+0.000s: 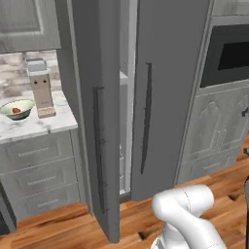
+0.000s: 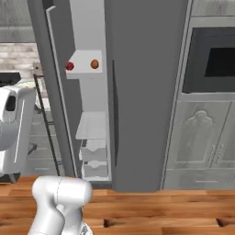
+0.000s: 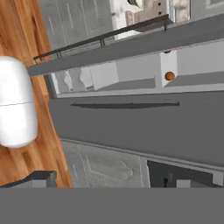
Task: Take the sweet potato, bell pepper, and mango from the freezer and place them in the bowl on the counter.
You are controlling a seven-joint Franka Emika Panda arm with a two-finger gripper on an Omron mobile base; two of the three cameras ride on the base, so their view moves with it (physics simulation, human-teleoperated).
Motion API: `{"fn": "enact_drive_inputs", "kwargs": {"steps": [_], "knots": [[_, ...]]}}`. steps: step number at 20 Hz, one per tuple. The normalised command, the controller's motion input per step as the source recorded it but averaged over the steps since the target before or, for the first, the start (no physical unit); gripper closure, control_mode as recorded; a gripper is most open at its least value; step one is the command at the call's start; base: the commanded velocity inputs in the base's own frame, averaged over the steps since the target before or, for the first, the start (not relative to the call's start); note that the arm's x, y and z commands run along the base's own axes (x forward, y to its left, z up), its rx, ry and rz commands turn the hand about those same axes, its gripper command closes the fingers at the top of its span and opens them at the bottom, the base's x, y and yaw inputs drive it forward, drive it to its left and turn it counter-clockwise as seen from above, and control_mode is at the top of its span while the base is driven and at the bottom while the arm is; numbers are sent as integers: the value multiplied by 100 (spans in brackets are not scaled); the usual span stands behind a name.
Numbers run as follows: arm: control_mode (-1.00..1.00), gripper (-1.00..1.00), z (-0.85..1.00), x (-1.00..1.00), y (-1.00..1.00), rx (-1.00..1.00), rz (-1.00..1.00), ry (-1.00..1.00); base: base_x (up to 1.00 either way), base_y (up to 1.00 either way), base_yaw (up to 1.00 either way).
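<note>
The freezer (image 2: 94, 98) stands open, its narrow pale compartment showing. On an upper shelf sit the red bell pepper (image 2: 69, 66) and, to its right, the orange mango (image 2: 94, 64). The hand view, rolled sideways, also catches the mango (image 3: 169, 76). To the left, the bowl (image 1: 7, 108) rests on the marble counter (image 1: 46, 125); a small reddish lump in it looks like the sweet potato (image 1: 16, 111). My gripper (image 3: 111, 181) is open and empty, well back from the freezer, fingertips (image 3: 38, 178) wide apart.
The freezer's open door (image 1: 92, 97) juts toward me between counter and compartment. A beige appliance (image 1: 41, 87) stands beside the bowl. Pale drawers (image 2: 95, 158) fill the freezer's bottom. A dark wall oven (image 2: 215, 59) over grey cabinets is on the right. Wooden floor (image 2: 160, 206) lies below.
</note>
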Motion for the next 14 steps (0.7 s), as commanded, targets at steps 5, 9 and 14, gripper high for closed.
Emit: {"fn": "enact_drive_inputs", "kwargs": {"steps": [5,9,14], "knots": [[100,-100,0,0,0,0,0,0,64,-95,24],[100,-100,0,0,0,0,0,0,74,-58,45],[100,-100,0,0,0,0,0,0,76,-20,54]]}}
